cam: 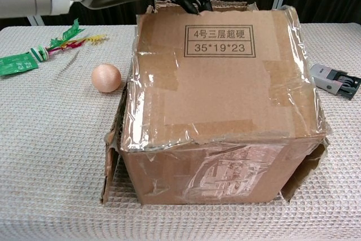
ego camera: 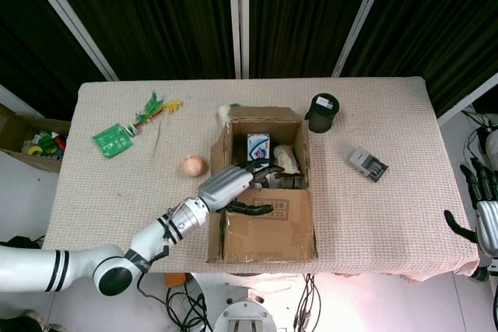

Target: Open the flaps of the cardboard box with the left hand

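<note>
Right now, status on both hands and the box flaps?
Left hand gripping the near flap's edge, flap tilted up. Right hand idle off the table's right edge, fingers apart, holding nothing. Cardboard box partly open. Nothing blocking.

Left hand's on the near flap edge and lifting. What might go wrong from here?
1. The left hand grips the near flap only at its far edge, so it may slip off and the flap drop shut.
2. The box sits untaped to the table and nothing braces it; the pull may tip or drag it.
3. The egg lies close beside the forearm, so a sweep outward may knock it rolling.
</note>
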You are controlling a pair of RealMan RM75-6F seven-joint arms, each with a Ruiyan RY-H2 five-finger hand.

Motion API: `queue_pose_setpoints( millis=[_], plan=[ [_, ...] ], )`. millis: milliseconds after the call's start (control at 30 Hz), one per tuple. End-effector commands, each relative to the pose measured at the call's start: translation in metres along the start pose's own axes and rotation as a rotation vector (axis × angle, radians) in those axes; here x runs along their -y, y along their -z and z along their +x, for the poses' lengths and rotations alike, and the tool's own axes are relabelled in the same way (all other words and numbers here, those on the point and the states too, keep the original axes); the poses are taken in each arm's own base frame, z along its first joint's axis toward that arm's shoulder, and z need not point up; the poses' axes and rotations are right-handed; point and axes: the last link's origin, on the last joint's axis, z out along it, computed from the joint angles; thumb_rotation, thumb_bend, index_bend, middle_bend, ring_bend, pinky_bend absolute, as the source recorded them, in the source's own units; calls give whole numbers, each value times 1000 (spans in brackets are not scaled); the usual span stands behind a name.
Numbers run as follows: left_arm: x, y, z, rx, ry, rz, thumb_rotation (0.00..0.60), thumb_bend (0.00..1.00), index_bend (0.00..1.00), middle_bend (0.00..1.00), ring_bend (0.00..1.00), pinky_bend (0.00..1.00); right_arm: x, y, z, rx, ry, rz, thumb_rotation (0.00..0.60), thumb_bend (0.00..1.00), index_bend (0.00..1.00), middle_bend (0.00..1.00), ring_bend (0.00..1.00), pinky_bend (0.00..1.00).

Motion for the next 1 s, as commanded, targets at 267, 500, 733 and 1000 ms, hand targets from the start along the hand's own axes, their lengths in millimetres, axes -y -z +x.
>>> queue_pose_setpoints(
  millis=[267,500,733,1000],
  plan=[
    [-31,40,14,147,194,20,0,36,72,582,120,137,4,-2,-1,0,-4,14,600,249,0,0,0,0],
    [-41,63,10,295,250,63,0,0,56,590,132,137,8,-1,-1,-4,-5,26,600,248,0,0,0,0],
    [-50,76,5,420,290,87,0,0,48,611,160,138,12,0,-2,-1,-1,33,600,248,0,0,0,0],
    [-51,83,8,463,286,97,0,0,36,615,167,138,14,1,-2,-3,1,36,600,250,0,0,0,0]
  ],
)
